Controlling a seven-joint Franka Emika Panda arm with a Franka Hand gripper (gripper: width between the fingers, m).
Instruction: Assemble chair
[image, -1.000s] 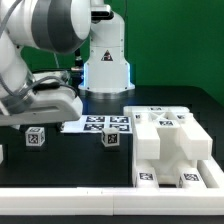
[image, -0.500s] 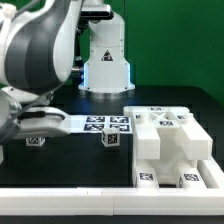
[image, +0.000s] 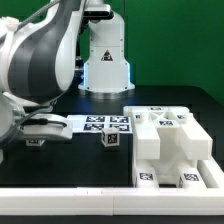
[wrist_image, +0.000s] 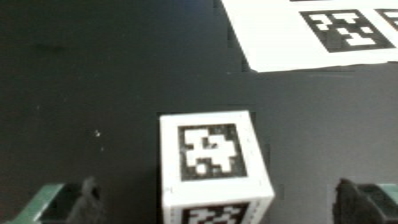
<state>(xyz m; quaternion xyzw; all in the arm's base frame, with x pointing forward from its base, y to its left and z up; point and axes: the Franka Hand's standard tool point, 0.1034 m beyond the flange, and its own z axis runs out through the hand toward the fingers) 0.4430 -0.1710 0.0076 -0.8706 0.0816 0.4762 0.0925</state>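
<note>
My gripper (image: 37, 133) is low over the table at the exterior view's left, and its body hides most of a small white tagged peg (image: 36, 143). In the wrist view this peg (wrist_image: 214, 160) lies between my two dark fingers (wrist_image: 71, 203) with a gap on each side, so the gripper (wrist_image: 217, 208) is open around it. A second tagged peg (image: 110, 140) stands alone near the middle. The blocky white chair parts (image: 165, 140) are stacked together at the exterior view's right.
The marker board (image: 98, 123) lies flat behind the pegs and also shows in the wrist view (wrist_image: 311, 35). The robot base (image: 105, 65) stands at the back. The table is black, with a white front edge (image: 60, 195).
The arm has swung left and come down over the left peg. The gripper now sits lower and hides most of that peg. The other parts have not moved.
</note>
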